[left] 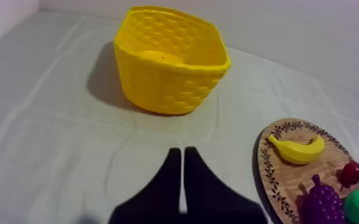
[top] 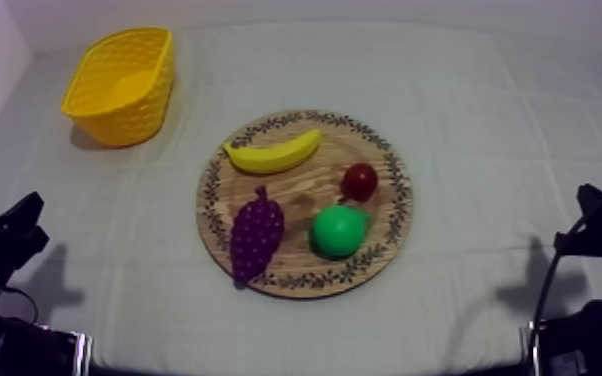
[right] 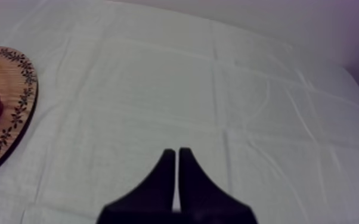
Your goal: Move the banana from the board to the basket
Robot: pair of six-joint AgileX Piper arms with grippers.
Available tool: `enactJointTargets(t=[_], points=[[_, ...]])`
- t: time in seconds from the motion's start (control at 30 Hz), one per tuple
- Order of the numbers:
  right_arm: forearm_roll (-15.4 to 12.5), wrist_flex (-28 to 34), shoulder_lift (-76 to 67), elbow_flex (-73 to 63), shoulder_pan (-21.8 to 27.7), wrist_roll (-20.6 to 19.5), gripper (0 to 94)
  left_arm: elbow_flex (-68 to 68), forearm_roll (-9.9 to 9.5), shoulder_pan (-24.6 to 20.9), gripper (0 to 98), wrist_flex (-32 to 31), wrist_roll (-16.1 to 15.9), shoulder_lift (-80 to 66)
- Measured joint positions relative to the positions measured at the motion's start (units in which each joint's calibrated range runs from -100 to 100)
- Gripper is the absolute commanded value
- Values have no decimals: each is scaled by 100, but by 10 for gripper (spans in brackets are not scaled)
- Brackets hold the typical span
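Left tool (left: 182, 152), fingers pressed together in a narrow wedge and gripping nothing, points toward the yellow basket (left: 164, 83); right tool (right: 177, 152), likewise closed and empty, sits over the bare cloth of the desk (right: 217, 89) beside the round wooden board (right: 15, 83). On the board's far side, nearest the basket, lies the banana (top: 273, 152), apart from both tools. With it on the board: a bunch of grapes (top: 256, 233), pear (top: 339, 230) and small red fruit (top: 359, 181). Basket upright at the desk's far left, well apart from the board.
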Motion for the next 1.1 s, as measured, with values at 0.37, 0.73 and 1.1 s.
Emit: enactJointTargets(t=[0.37,0.73,1.1], points=[[0,0,0,0,0,0,3,0,0,1,1,0,18,0],[0,0,0,0,0,0,3,0,10,5,1,2,-92,29],[0,0,0,0,0,0,3,-816,11,12,1,-23,-357,873]])
